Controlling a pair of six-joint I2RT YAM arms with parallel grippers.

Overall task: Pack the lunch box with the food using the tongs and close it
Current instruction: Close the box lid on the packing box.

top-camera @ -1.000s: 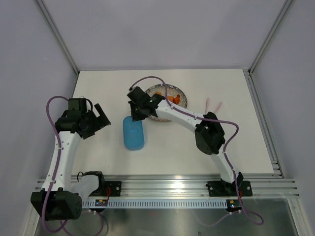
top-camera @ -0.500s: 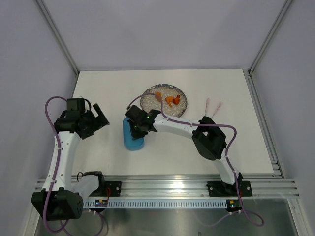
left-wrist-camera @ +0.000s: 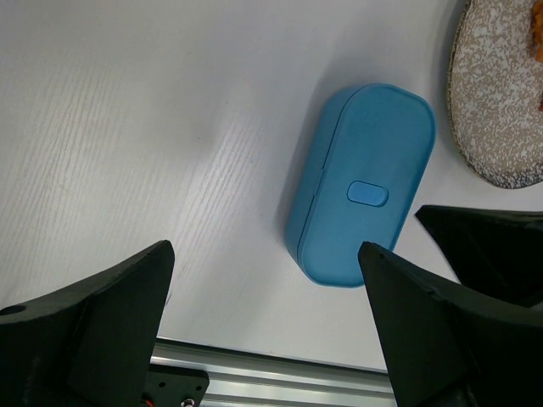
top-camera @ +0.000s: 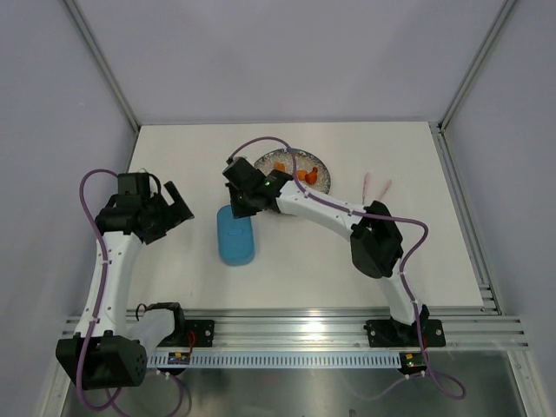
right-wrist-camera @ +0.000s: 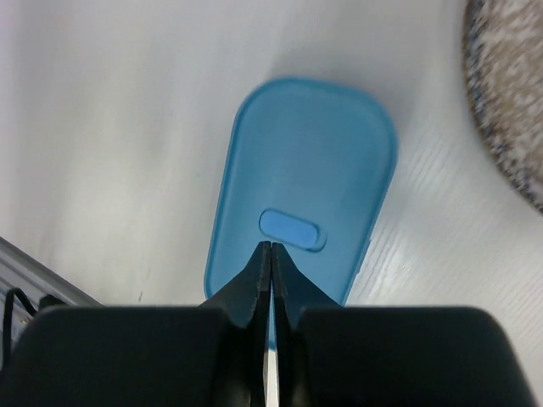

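The blue lunch box (top-camera: 235, 236) lies on the table with its lid on; it also shows as the lunch box (left-wrist-camera: 365, 182) and the lunch box (right-wrist-camera: 305, 186). My right gripper (top-camera: 240, 207) hangs over the box's far end. In its own view the right gripper (right-wrist-camera: 271, 246) is shut with nothing in it, tips just short of the lid's oval tab. My left gripper (top-camera: 181, 213) stands open and holds nothing, left of the box; the left gripper (left-wrist-camera: 265, 250) looks down at the box and table. Orange food chunks (top-camera: 304, 174) sit on the plate. The pink tongs (top-camera: 375, 187) lie right of the plate.
The round speckled plate (top-camera: 287, 181) sits behind the box, partly under my right arm, and its edge shows as the plate (left-wrist-camera: 501, 102) and the plate (right-wrist-camera: 509, 102). An aluminium rail (top-camera: 295, 330) runs along the near table edge.
My right gripper dipped down over the lunch box lid half a second ago and has since drawn back up toward the plate. The left arm and the box have not moved.
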